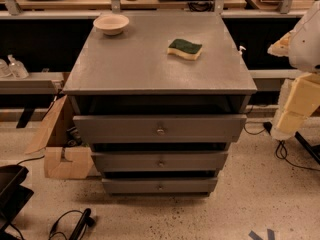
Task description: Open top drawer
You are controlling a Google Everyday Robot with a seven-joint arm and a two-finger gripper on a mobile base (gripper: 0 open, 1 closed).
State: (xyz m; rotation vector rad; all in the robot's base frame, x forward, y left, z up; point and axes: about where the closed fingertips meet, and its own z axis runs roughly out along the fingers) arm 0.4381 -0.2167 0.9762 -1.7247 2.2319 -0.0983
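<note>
The grey cabinet [155, 59] stands in the middle of the camera view with three drawers stacked in its front. The top drawer [125, 129] is the widest, with a flat grey front and a small round metal knob [160, 131]. A dark gap shows between its front and the cabinet top. Below it are a narrower drawer front [130, 161] and the smallest one [135, 185]. My gripper [292, 116] shows as pale yellowish parts at the right edge, under the white arm [307, 39]. It is to the right of the cabinet, apart from the knob and holding nothing.
A beige bowl [111, 24] and a green-and-yellow sponge [184, 49] lie on the cabinet top. A cardboard box [62, 159] leans at the cabinet's lower left. Cables [70, 224] and a black object [10, 191] lie on the floor at lower left, and a cable [287, 156] at right.
</note>
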